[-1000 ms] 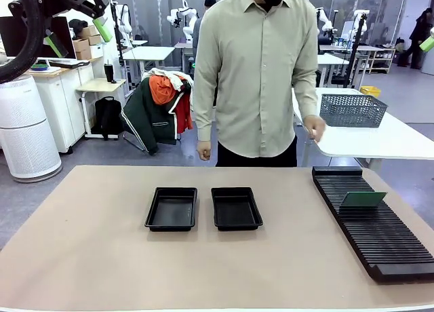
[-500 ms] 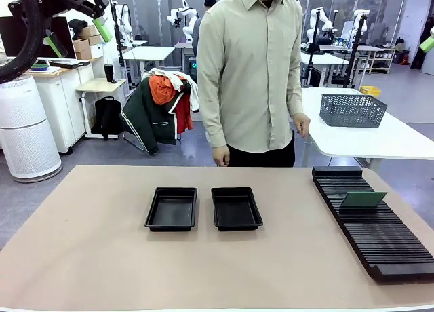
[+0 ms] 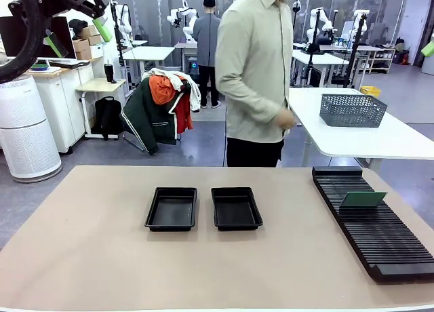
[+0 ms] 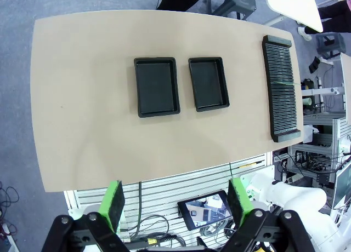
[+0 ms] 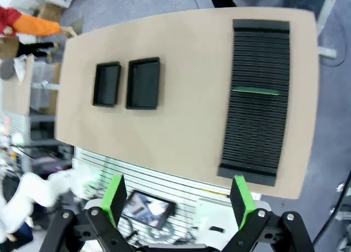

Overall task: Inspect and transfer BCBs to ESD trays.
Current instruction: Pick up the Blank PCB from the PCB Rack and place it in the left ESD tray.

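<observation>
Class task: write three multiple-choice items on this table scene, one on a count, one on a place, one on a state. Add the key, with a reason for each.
1. How many black trays lie on the table? A one; B three; C two.
2. Where is the green board? A in the left tray; B standing in the ribbed rack; C in the right tray.
3. The trays are: A empty; B stacked; C each holding a board.
Key: 1 C, two sit side by side mid-table. 2 B, it stands upright in one of the rack's slots. 3 A, both floors are bare.
</observation>
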Controlling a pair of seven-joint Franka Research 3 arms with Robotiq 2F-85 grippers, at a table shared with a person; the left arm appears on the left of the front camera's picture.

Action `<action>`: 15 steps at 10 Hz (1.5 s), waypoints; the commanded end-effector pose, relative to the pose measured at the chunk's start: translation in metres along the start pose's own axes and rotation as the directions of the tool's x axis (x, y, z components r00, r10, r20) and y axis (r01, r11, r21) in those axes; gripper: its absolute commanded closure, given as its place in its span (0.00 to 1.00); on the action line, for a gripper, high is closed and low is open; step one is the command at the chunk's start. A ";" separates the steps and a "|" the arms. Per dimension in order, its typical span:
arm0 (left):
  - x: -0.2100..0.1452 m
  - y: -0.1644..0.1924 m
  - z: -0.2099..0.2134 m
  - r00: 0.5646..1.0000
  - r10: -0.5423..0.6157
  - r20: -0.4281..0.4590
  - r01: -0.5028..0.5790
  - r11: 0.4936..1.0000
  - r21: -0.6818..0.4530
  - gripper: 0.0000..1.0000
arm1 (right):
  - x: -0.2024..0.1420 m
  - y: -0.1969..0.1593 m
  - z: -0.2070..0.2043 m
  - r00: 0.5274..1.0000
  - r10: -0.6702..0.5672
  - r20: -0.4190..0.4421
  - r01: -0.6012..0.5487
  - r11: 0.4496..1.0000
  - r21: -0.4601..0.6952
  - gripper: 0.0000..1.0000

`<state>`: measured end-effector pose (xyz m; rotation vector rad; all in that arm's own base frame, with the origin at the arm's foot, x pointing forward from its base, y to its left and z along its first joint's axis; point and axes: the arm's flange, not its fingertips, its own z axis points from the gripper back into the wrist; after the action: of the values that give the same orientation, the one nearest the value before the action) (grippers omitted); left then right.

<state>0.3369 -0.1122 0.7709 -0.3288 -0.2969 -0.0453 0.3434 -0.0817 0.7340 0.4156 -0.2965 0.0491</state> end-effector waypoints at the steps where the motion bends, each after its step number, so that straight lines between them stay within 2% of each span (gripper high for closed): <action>1: 0.000 0.000 0.000 1.000 0.000 0.000 0.000 1.000 0.000 0.00 | 0.005 -0.008 -0.016 0.979 0.202 -0.028 -0.204 0.974 -0.100 0.00; 2: 0.000 0.000 0.000 1.000 0.000 0.000 0.000 1.000 0.000 0.00 | 0.004 -0.011 -0.027 0.940 0.331 -0.085 -0.340 0.931 -0.135 0.00; 4: 0.000 0.000 0.000 1.000 0.000 0.000 0.000 1.000 0.000 0.00 | 0.010 -0.025 -0.055 0.864 0.497 -0.081 -0.503 0.851 -0.153 0.00; 6: 0.000 0.000 0.000 1.000 0.000 0.000 0.000 1.000 0.000 0.00 | 0.013 -0.039 -0.084 0.716 0.690 -0.105 -0.698 0.705 -0.129 0.00; 8: 0.000 0.000 0.000 1.000 0.000 0.000 0.000 1.000 0.000 0.00 | 0.019 -0.051 -0.112 0.610 0.778 -0.149 -0.792 0.601 -0.102 0.00; 9: 0.000 0.000 0.000 1.000 0.000 0.000 0.000 1.000 0.000 0.00 | 0.022 -0.058 -0.128 0.549 0.813 -0.192 -0.835 0.541 -0.095 0.00; 11: 0.000 0.000 0.000 1.000 0.000 0.000 0.000 1.000 0.000 0.00 | 0.025 -0.075 -0.158 0.426 0.877 -0.222 -0.904 0.421 -0.069 0.00; 15: 0.000 0.000 0.000 1.000 0.000 0.000 0.000 1.000 0.000 0.00 | 0.030 -0.099 -0.218 0.232 0.935 -0.270 -0.973 0.225 -0.056 0.00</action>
<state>0.3369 -0.1121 0.7713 -0.3288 -0.2975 -0.0454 0.4380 -0.0837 0.5302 -0.0324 -0.3226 1.2821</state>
